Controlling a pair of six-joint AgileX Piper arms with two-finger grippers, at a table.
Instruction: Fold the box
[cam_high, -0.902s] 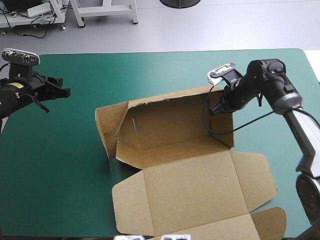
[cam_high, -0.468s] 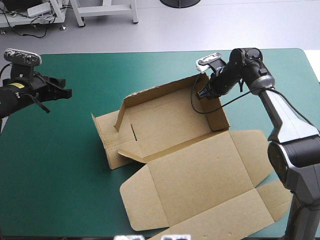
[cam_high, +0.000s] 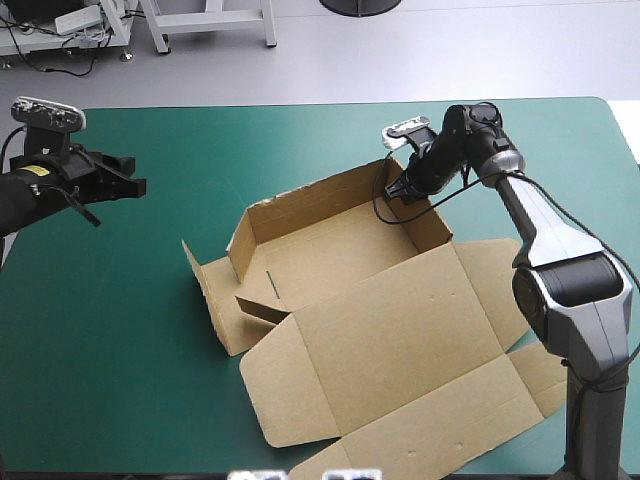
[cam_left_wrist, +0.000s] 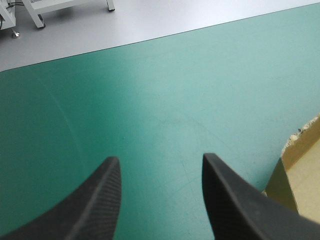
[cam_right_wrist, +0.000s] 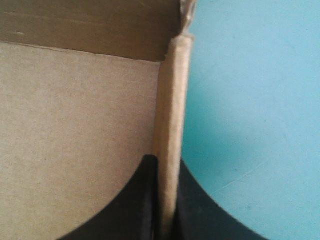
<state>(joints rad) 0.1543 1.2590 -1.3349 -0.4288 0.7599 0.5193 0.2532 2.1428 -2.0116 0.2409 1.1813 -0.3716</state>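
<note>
On the box (cam_high: 400, 340) wall, right tool (cam_high: 393, 189) farther left than earlier.

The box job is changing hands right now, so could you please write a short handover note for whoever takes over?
Right hand: shut on the box, pinching its right wall near the far corner.
Left hand: open, over the teal-green cover at the left, clear of the box.
Done: far wall and right wall stand raised; the lid lies flat toward the near edge.
Left: the left end flap splays outward, not tucked; the tray is unfinished.
</note>
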